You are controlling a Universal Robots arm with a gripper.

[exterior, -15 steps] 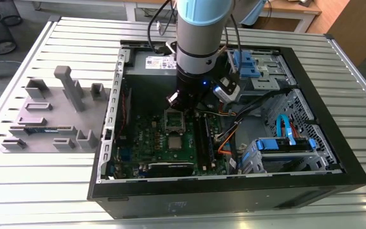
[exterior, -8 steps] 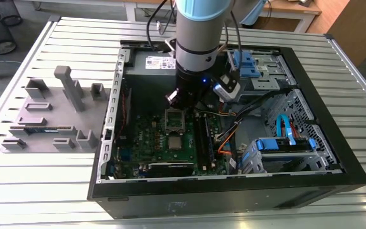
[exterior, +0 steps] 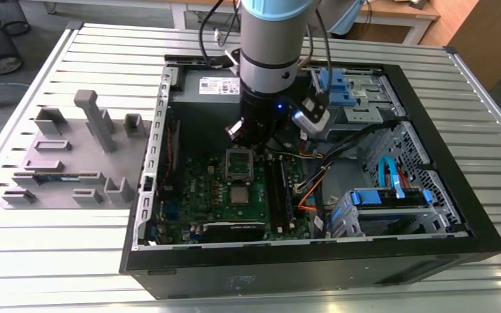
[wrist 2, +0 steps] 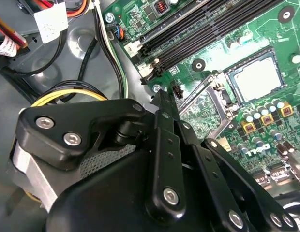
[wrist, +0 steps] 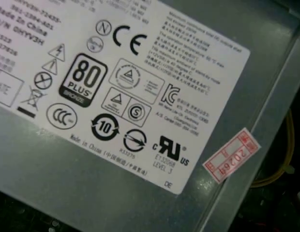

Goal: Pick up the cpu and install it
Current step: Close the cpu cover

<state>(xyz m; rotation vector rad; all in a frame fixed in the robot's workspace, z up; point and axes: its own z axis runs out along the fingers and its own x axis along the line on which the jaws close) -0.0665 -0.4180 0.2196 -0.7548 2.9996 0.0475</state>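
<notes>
The cpu (wrist 2: 258, 77) lies in its socket, near the tool (exterior: 243, 145).

You see one open computer case (exterior: 485, 244) on the tabletop (exterior: 102, 261), one green motherboard (exterior: 242, 189) carrying one cpu (exterior: 239, 194), one grey fixture tray (exterior: 59, 153), and one robot arm (exterior: 273, 39).

cpu (exterior: 237, 194) in motherboard (exterior: 200, 189), pincer (exterior: 248, 145) above

Open computer case (exterior: 459, 215), grey fixture tray (exterior: 59, 163)
</notes>
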